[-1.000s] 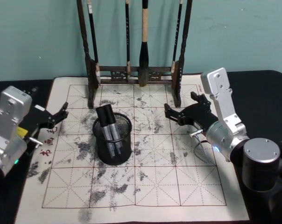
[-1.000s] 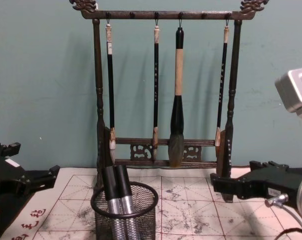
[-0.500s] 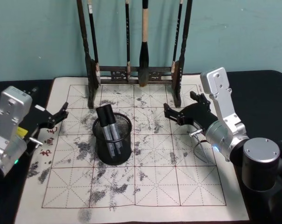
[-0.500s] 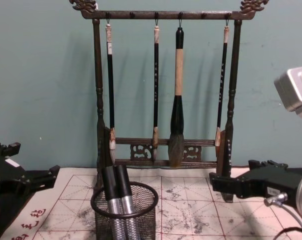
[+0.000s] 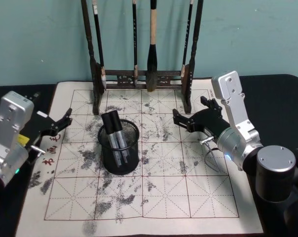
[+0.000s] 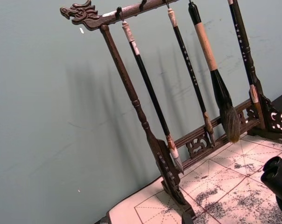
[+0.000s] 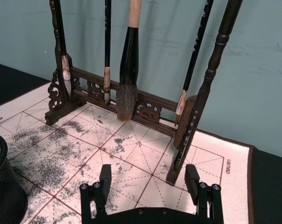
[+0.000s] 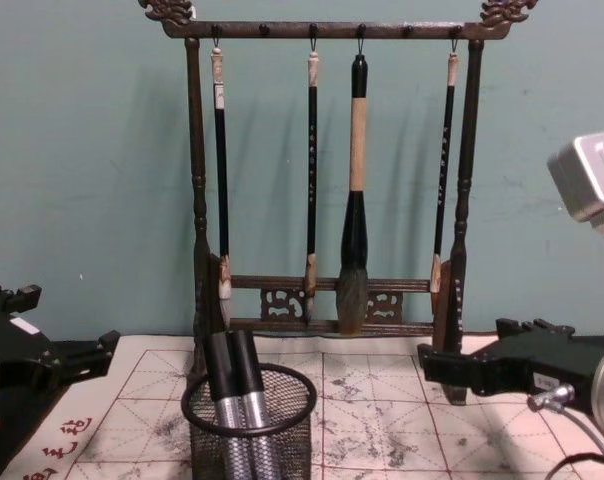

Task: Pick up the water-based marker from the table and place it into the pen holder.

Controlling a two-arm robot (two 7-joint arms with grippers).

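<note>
Markers (image 5: 117, 136), two of them with black caps and silvery barrels, stand leaning side by side inside the pen holder (image 5: 120, 148), the black mesh cup near the middle of the practice mat (image 5: 164, 192). From the chest view the caps (image 8: 232, 365) rise above the cup's thick rim (image 8: 250, 420) and tilt toward the robot's left. No marker lies on the mat or on the dark surface (image 5: 282, 94) around it, so the placing looks done; at most, what remains is for the arms to draw clear.

The right gripper (image 5: 181, 120) hangs above the mat to the right of the cup, well apart from it, with its forearm sloping down toward the cup from the robot's right. The right wrist view has its two fingers (image 7: 103, 184) spread wide with nothing between them, pointing toward the foot of the wooden brush rack (image 7: 131, 105).

The left gripper (image 5: 64, 120) sits at the mat's left edge, over the red printed characters (image 5: 49, 148), also apart from the cup. Its fingers look parted and empty, with the tips aimed toward the brush rack. In the chest view it (image 8: 87, 355) shows as a dark shape low at the left.

Four brushes (image 8: 354, 190) hang on the rack behind the cup, untouched by either arm.
</note>
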